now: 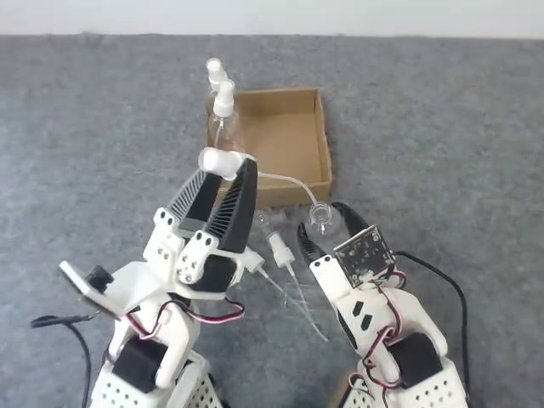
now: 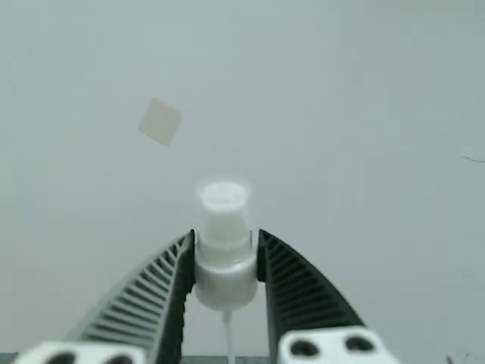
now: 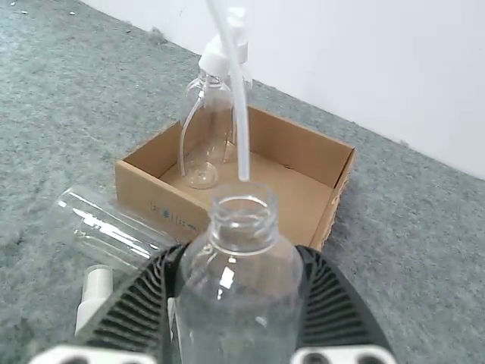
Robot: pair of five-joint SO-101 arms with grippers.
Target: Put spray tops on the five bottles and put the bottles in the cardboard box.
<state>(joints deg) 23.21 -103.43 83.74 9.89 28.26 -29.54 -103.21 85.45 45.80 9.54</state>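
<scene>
My left gripper (image 1: 225, 168) is shut on a white spray top (image 1: 217, 160), raised over the near edge of the cardboard box (image 1: 325, 144). In the left wrist view the spray top (image 2: 223, 250) sits clamped between the fingers. Its thin dip tube (image 1: 285, 181) trails toward the clear bottle (image 1: 323, 218) that my right gripper (image 1: 321, 221) is shut on. In the right wrist view that bottle (image 3: 241, 265) stands upright with an open neck, and the tube end (image 3: 243, 171) hangs just above it. Two capped bottles (image 1: 224, 106) stand in the box's far left corner.
On the grey carpet between the arms lies an uncapped clear bottle (image 3: 106, 224), with loose spray tops (image 1: 280, 249) and their tubes beside it. A white wall runs behind the box.
</scene>
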